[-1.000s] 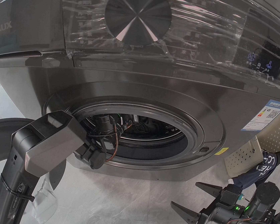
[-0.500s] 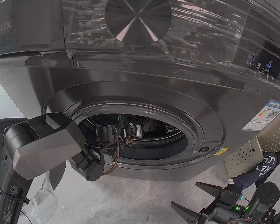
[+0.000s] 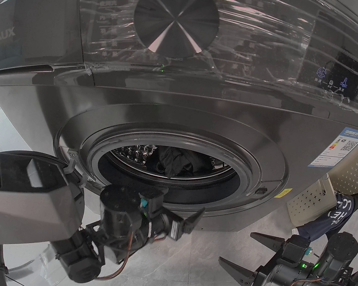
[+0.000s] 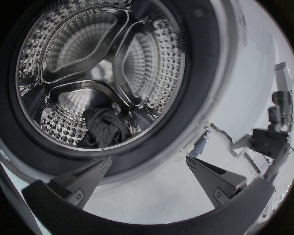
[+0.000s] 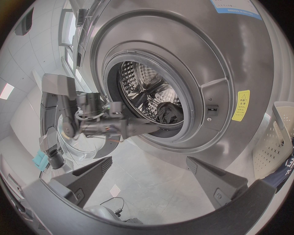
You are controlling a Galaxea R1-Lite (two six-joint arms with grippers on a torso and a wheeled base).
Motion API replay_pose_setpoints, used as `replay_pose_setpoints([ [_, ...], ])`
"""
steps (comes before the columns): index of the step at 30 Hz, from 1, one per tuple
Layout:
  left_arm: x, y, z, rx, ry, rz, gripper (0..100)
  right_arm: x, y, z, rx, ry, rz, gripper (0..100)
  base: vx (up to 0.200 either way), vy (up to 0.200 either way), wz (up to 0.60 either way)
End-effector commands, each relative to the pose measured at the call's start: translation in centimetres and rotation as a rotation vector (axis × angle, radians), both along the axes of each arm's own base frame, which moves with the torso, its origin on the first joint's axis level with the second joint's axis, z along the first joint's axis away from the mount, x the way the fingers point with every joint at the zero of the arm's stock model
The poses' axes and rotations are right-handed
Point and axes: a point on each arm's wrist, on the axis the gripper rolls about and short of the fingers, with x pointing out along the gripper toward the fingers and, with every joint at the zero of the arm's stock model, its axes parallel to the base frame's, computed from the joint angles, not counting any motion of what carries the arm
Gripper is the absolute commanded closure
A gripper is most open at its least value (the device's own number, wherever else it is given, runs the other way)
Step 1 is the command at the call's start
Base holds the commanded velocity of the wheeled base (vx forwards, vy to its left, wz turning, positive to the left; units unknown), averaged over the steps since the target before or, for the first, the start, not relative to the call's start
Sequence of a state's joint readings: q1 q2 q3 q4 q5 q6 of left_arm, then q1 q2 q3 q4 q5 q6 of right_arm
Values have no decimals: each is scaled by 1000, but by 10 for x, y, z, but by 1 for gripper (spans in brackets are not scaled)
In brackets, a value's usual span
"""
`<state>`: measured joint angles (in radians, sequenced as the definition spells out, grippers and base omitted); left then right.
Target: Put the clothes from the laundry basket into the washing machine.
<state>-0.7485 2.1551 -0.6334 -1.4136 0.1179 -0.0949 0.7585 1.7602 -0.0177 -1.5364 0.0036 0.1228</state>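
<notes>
Head view, left to right: the left gripper (image 4: 147, 158) hung just outside the washing machine's (image 3: 217, 111) round opening, below its lower rim, fingers spread wide and empty. A black garment (image 3: 176, 161) lay inside the drum (image 4: 137, 61). Farther right, the right gripper (image 3: 235, 247) hovered above the floor, likewise wide and empty. A navy garment (image 3: 333, 220) draped over the laundry basket (image 3: 352, 171) beside the machine

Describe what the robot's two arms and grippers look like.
Left arm: boxy grey shell, black cylindrical joints, a thin reddish-brown cable loop. Right arm: black, with a similar cable and a small green light. Both the left gripper and right gripper have black, pointed triangular jaws.
</notes>
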Motion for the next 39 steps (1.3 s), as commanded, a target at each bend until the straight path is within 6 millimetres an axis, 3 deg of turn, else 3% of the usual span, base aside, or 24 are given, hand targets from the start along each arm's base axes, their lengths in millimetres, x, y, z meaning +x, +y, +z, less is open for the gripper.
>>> replay_pose_setpoints([
  [1,-87,21,22,-16,-17,-184,0,-5,-2,1,-4,1,-6,0,0,0,0],
  [4,-100,29,28,-14,-21,-188,0,-7,-4,6,15,-17,-30,0,0,0,0],
  [8,-122,64,53,-76,-59,-133,0,-15,-15,26,76,-86,-55,0,0,0,0],
  [16,-159,119,79,-170,-141,-8,0,-47,-52,51,107,-128,-141,0,-200,0,0],
  [20,-174,149,92,-193,-178,66,0,-49,-71,52,84,-132,-257,0,-200,0,0],
  [27,-201,194,85,-141,-150,181,0,-72,-106,55,96,-176,-445,0,-171,0,0],
  [31,-223,217,69,-101,-117,229,0,-107,-128,41,48,-183,-563,0,-100,0,0],
  [32,-223,217,69,-101,-117,229,0,-107,-128,41,48,-183,-563,0,-200,0,0],
  [33,-233,226,64,-105,-131,253,0,-125,-136,32,20,-202,-616,0,-200,0,0],
  [35,-241,231,59,-103,-145,276,0,-138,-140,27,14,-224,-661,0,-200,0,0],
  [39,-261,238,47,-118,-188,273,0,-157,-142,28,35,-275,-709,0,-150,0,0],
])
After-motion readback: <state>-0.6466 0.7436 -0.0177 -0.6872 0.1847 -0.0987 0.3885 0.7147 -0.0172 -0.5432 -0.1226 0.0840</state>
